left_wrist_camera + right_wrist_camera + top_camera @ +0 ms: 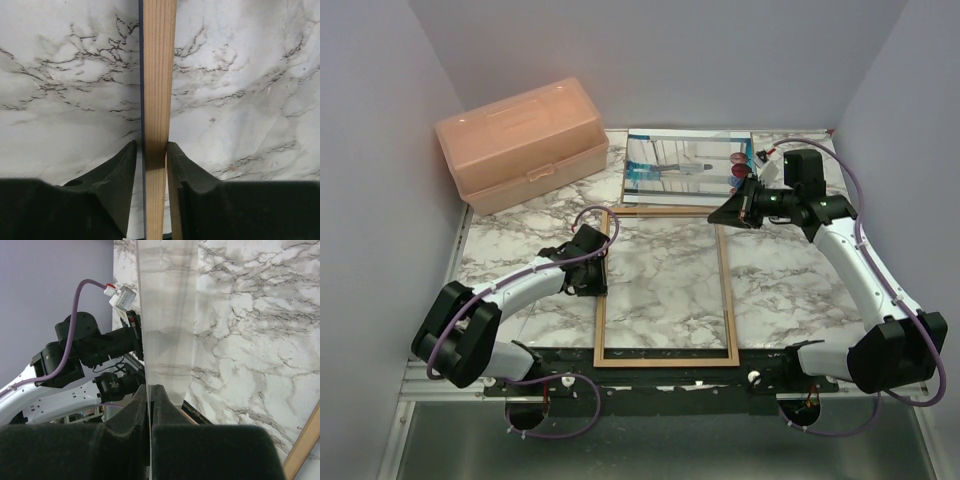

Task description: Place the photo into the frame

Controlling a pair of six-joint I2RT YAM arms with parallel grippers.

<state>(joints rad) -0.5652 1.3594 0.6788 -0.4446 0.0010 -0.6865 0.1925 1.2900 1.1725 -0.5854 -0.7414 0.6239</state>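
Wood-face-up frame (665,357) lies flat on marble table (780,280); my left pincer (151,147) straddles its left rail, clamped or not I can't tell. My right pincer (150,387) is pinched on a clear sheet, tilted up at frame's far end.

- I see smooth pale lilac walls (650,60) closing three sides.
- Below my camera lies a white tabletop veined grey like marble (510,230).
- Light is soft and even.

Bright, even light; soft shadows; sheen on the photo (687,160).
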